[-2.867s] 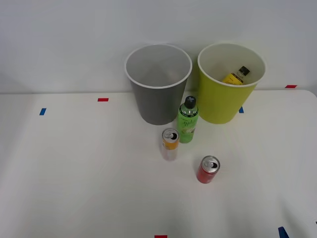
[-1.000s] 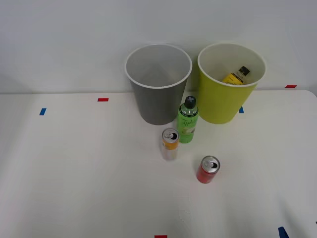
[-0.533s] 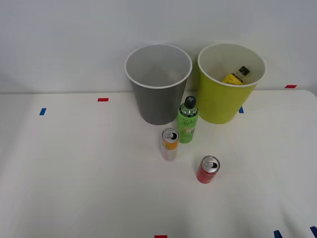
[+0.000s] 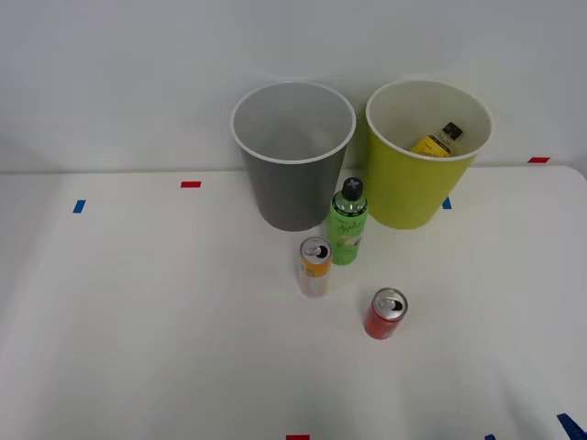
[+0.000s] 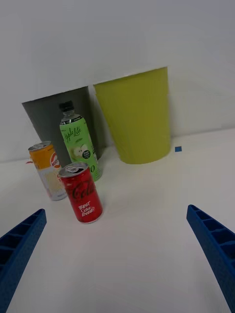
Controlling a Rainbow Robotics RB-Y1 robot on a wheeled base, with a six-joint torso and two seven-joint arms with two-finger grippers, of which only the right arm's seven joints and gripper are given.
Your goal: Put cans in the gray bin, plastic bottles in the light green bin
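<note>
With its two blue ribbed fingers (image 5: 19,244) spread wide at the corners of the wrist view, the right end effector (image 5: 117,254) holds nothing and hangs low over the white tabletop (image 4: 138,321). Nearest ahead of it, toward one finger's side, stands the red can (image 5: 81,193), upright with its silver top showing. Just beyond that can, and a little further to the same side, stands the orange and white can (image 5: 46,170), also upright. Behind the two cans, the green bottle (image 5: 78,144) with the black cap rises taller than both, close against the gray bin (image 5: 54,115). Farthest from the end effector, the gray bin and the light green bin (image 5: 137,115) stand side by side near the wall. From the front view, the yellow bottle (image 4: 437,140) lies tilted inside the light green bin (image 4: 417,188), and the gray bin (image 4: 292,188) shows a pale inside. Small blue and red tape marks (image 4: 191,184) dot the tabletop.
</note>
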